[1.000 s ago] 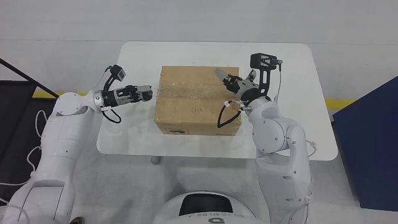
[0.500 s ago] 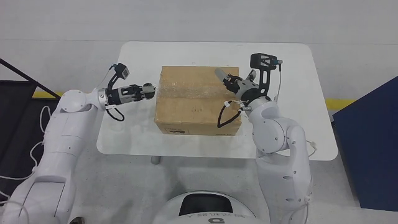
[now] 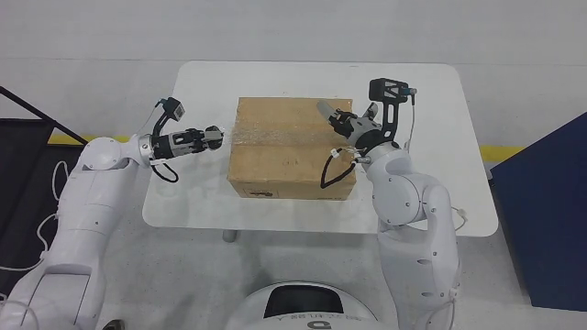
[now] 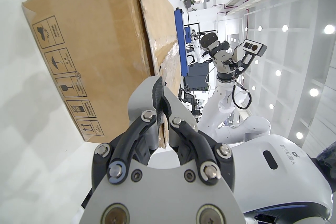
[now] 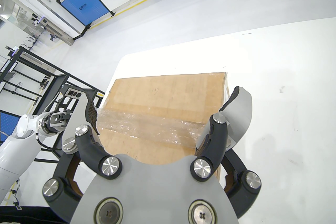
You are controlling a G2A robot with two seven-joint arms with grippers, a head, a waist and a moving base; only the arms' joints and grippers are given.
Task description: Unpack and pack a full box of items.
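Centrally, we see the taped cardboard box [image 3: 289, 160] on the white table [image 3: 431, 101]. The left gripper [image 4: 159, 88], jaws pressed together, is just short of the box's left edge, in line with the tape [image 3: 275, 134]. The right gripper [image 3: 347, 112], jaws spread, hovers over its right end.

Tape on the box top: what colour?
Clear, crinkled tape; right wrist view shows it best.

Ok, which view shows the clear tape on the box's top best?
The right wrist view: the tape runs across the box top, wrinkles plain. The top view shows it as a faint glossy band. The left wrist view catches it at a steep slant, beyond the left gripper.
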